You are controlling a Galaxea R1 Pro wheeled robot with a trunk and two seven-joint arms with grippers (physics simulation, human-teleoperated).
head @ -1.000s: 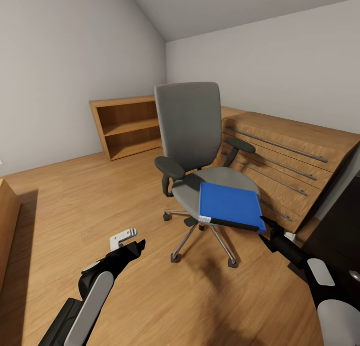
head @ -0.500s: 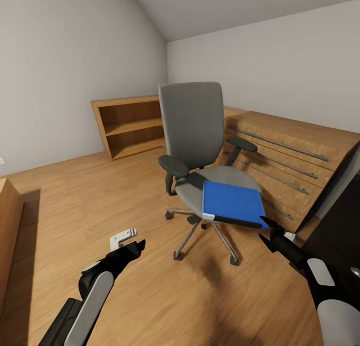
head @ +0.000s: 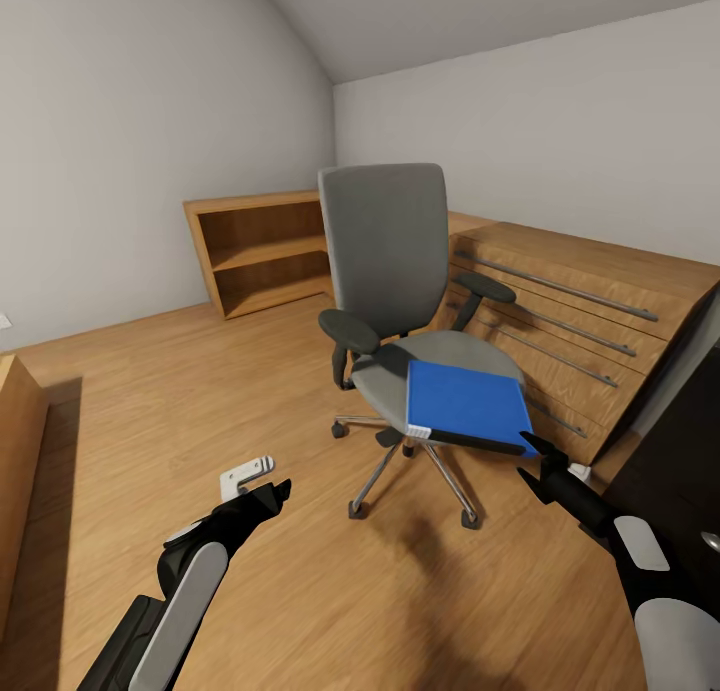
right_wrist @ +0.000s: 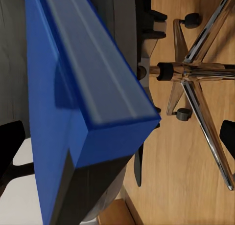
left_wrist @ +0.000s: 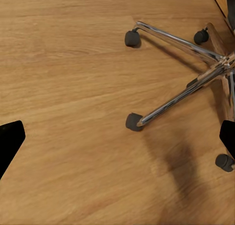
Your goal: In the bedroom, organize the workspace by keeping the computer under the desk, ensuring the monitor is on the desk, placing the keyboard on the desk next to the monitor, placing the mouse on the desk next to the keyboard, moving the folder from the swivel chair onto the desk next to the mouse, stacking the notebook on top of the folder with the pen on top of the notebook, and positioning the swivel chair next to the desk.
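Folder on swivel chair; right gripper just beside it, fingers parted

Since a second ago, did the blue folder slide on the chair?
No. The blue folder sits at the same front edge of the chair seat; the camera shifted.

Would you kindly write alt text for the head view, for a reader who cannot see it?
A blue folder lies on the seat of a grey swivel chair on a wooden floor, its corner overhanging the front edge. The right gripper hovers open just beside that corner; the left gripper hangs open over the floor.
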